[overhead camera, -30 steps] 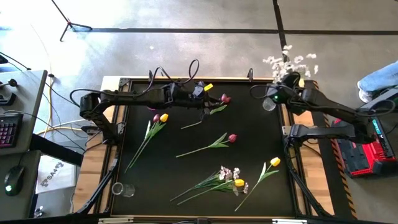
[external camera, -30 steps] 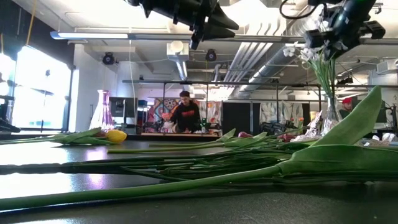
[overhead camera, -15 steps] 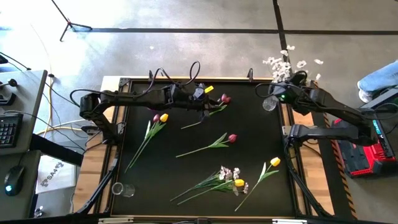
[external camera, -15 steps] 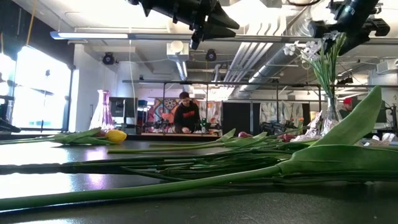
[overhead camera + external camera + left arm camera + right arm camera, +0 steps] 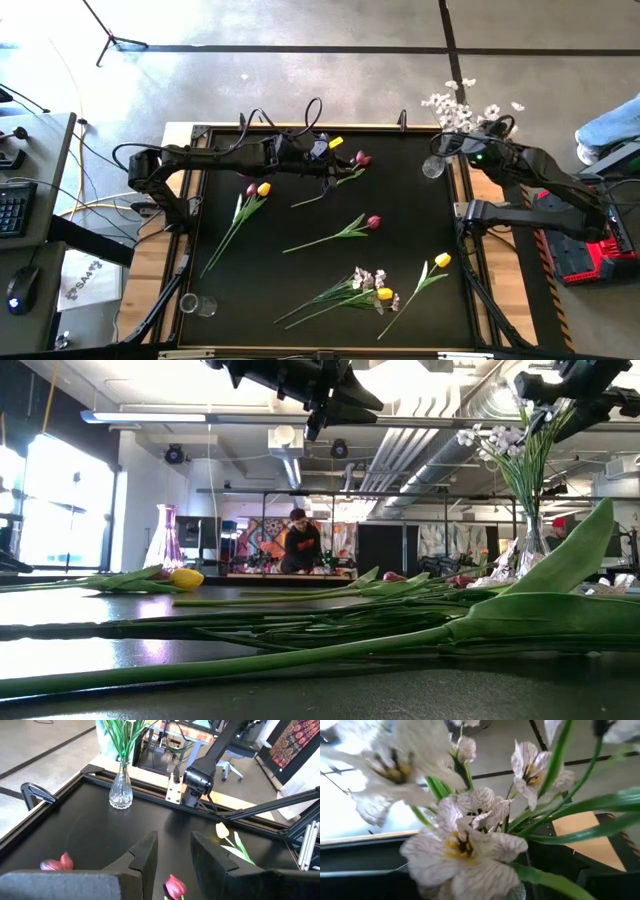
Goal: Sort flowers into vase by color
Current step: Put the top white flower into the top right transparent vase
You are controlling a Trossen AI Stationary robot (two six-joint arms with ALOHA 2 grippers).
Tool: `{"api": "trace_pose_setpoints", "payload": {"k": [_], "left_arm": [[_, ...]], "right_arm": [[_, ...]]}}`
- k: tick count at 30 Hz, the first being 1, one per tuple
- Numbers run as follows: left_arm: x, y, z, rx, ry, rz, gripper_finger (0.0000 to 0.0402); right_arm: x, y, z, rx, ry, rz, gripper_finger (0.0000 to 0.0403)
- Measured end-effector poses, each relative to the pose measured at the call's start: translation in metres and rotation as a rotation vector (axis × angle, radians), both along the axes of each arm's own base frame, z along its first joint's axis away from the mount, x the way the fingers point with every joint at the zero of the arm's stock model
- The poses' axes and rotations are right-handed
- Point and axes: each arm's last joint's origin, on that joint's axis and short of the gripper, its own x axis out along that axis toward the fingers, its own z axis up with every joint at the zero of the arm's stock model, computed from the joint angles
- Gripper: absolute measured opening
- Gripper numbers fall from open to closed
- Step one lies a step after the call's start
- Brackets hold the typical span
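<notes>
A clear glass vase (image 5: 433, 167) (image 5: 530, 550) (image 5: 121, 792) stands at the table's far right corner. A spray of white flowers (image 5: 462, 104) (image 5: 495, 438) (image 5: 465, 840) stands in it by its stems. My right gripper (image 5: 470, 150) (image 5: 578, 385) hangs high, just right of the vase, beside the blossoms. My left gripper (image 5: 328, 170) (image 5: 325, 410) (image 5: 172, 852) is open and high above the far middle, over a dark red tulip (image 5: 362, 158) lying on the mat. More tulips and white sprays lie flat on the mat.
On the mat lie a red and a yellow tulip (image 5: 255, 188) at the left, a red tulip (image 5: 372, 222) in the middle, a yellow tulip (image 5: 441, 260) and a heap of white sprays (image 5: 365, 283) near the front. Another glass (image 5: 198, 305) vase sits at the near left corner.
My right gripper has risen and gone toward the table's right edge, away from above the vase. The white spray has stayed with its stems in the vase, and its blossoms have spread a little to the right.
</notes>
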Motion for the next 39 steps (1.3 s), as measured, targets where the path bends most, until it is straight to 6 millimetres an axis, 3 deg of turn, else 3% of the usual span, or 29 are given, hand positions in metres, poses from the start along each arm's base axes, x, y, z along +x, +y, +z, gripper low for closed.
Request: {"api": "trace_pose_setpoints", "payload": {"k": [12, 19, 26, 39], "left_arm": [[-0.002, 0.0, -0.005, -0.01, 0.051, 0.001, 0.0105], [-0.002, 0.0, -0.005, -0.018, 0.05, 0.004, 0.0105], [-0.002, 0.0, -0.005, -0.019, 0.049, 0.006, 0.0105], [-0.002, 0.0, -0.004, -0.063, 0.043, 0.034, 0.0105]], "right_arm": [[-0.003, 0.003, 0.022, -0.129, -0.146, 0.166, 0.02], [-0.01, 0.002, 0.002, -0.031, 0.028, 0.001, 0.0194], [-0.007, 0.001, 0.002, -0.013, 0.039, 0.025, 0.0193], [-0.025, 0.01, 0.053, -0.128, 0.035, 0.116, 0.0193]]}}
